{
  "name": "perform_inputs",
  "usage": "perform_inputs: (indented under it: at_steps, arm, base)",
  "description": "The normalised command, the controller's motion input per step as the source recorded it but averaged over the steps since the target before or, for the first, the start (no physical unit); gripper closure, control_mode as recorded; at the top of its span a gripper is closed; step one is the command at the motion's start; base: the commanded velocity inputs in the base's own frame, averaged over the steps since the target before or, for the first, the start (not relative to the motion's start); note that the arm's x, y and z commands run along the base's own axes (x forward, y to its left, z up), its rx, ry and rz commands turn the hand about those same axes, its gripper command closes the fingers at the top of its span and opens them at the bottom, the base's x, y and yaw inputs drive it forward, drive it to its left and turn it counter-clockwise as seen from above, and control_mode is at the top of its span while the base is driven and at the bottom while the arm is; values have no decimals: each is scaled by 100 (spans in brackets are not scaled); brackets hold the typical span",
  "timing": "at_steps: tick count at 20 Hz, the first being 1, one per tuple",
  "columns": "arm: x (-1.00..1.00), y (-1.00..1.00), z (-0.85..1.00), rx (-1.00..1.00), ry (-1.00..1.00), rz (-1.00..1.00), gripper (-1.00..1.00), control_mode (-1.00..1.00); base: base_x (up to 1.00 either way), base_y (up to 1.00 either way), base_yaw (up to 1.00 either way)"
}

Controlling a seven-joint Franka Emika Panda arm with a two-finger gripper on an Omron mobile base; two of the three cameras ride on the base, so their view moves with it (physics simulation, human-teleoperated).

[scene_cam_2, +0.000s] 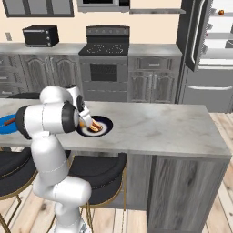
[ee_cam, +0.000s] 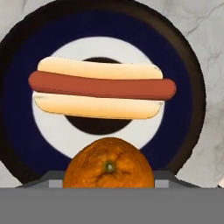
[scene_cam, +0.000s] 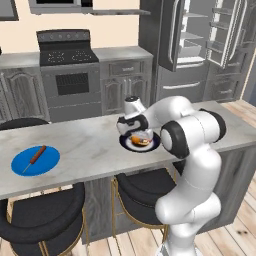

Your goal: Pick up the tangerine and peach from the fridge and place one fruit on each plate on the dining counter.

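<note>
left base: gripper (scene_cam: 136, 134) low over dark plate (scene_cam: 154, 144) on counter (scene_cam: 90, 145), blue plate (scene_cam: 22, 167) far left of it with a stick, no fruit | right base: fridge (scene_cam_2: 200, 45) open beyond dark plate | hand: tangerine (ee_cam: 108, 163) gripped above plate beside hotdog (ee_cam: 101, 86) | judged: first fruit nearly placed; peach left

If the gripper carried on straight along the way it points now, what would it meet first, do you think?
Probably the dark plate on the dining counter, near the hot dog; the gripper holds the tangerine just above it.
</note>
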Motion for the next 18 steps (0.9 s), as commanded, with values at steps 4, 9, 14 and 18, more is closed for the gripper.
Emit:
perform_inputs:
  at_steps: [4, 9, 14, 18]
  arm:
    - [0, 0, -34, 0, 0, 0, 100, -100]
    - [0, 0, -26, 0, 0, 0, 100, -100]
    - [1, 0, -11, 0, 0, 0, 100, -100]
    - [0, 0, 0, 0, 1, 0, -100, -100]
  base:
    - [0, 0, 0]
    - [0, 0, 0]
    - [0, 0, 0]
    - [0, 0, 0]
